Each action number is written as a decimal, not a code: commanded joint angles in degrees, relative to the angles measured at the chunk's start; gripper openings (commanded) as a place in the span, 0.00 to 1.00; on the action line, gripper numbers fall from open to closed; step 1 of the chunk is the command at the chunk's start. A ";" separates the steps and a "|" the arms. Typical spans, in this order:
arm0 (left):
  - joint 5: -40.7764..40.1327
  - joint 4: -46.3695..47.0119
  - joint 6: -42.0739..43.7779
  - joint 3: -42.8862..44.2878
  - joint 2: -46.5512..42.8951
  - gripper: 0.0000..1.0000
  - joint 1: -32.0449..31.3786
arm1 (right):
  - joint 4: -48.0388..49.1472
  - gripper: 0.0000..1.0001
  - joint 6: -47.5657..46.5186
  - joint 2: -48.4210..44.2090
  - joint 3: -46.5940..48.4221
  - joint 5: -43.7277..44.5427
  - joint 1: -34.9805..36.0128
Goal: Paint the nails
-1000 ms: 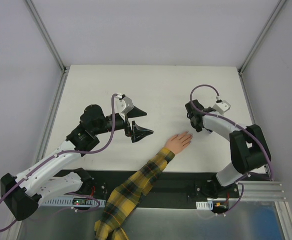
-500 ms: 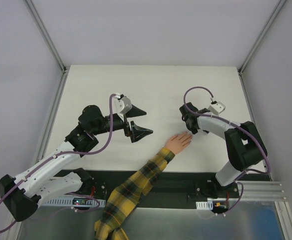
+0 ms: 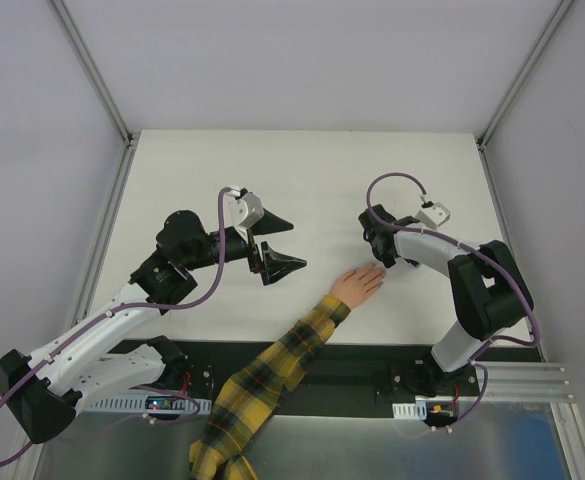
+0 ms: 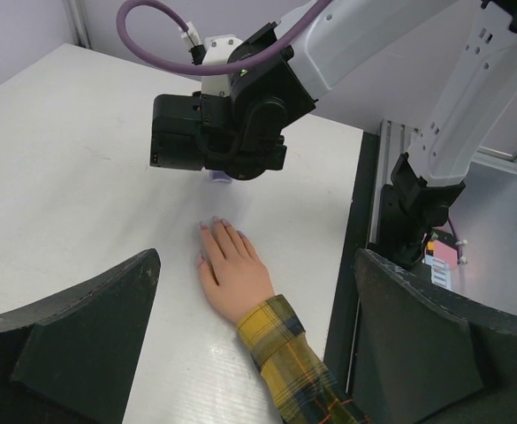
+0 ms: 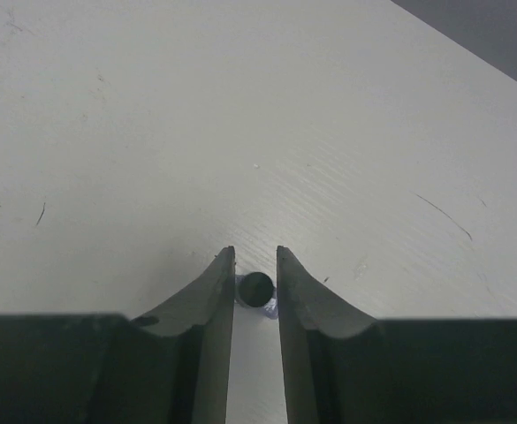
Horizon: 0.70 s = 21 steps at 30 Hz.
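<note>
Top view: the hand lies flat on the desk, centre frame, offered for painting. The left tool gapes, empty.

Left wrist: nails sit mid-frame.

Right wrist: the right tool closely flanks a bottle cap. Whether it is gripped or loose, I cannot tell.

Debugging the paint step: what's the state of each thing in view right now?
left gripper: open, empty, above the table.
right gripper: jaws narrowly apart around the bottle; grip unclear.
bottle: upright on table, cap on.
hand: flat on table, palm down.
nails: too small to judge paint.
</note>
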 commanded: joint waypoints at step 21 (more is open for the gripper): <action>1.07 2.49 -0.16 0.25 -0.29 0.91 0.43 | 6.86 0.66 -25.60 -13.93 2.51 -5.99 -1.65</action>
